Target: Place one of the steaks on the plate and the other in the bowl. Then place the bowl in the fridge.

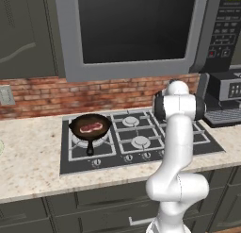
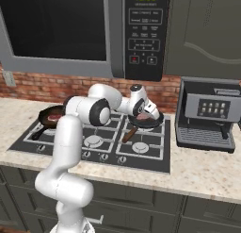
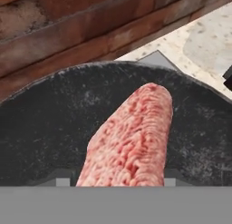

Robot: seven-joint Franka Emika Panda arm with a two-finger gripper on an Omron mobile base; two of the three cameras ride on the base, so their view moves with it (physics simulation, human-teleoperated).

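The black five-burner hob (image 2: 94,142) on the speckled bench (image 2: 207,173) carries two black frying pans (image 2: 148,120) — one red-pink raw steak (image 1: 91,128) lies in the left pan. The pincer (image 2: 146,115) is down in the right pan, clamped on the other steak (image 3: 131,139) — lift straight up, clear of the rim.

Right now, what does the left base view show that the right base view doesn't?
Left base view: the left pan from above with its steak in full, while the arm's elbow covers the stove's right rear. Right base view: the gripper down in a second pan, around a second steak. Both: stove, coffee machine, microwave, brick wall.
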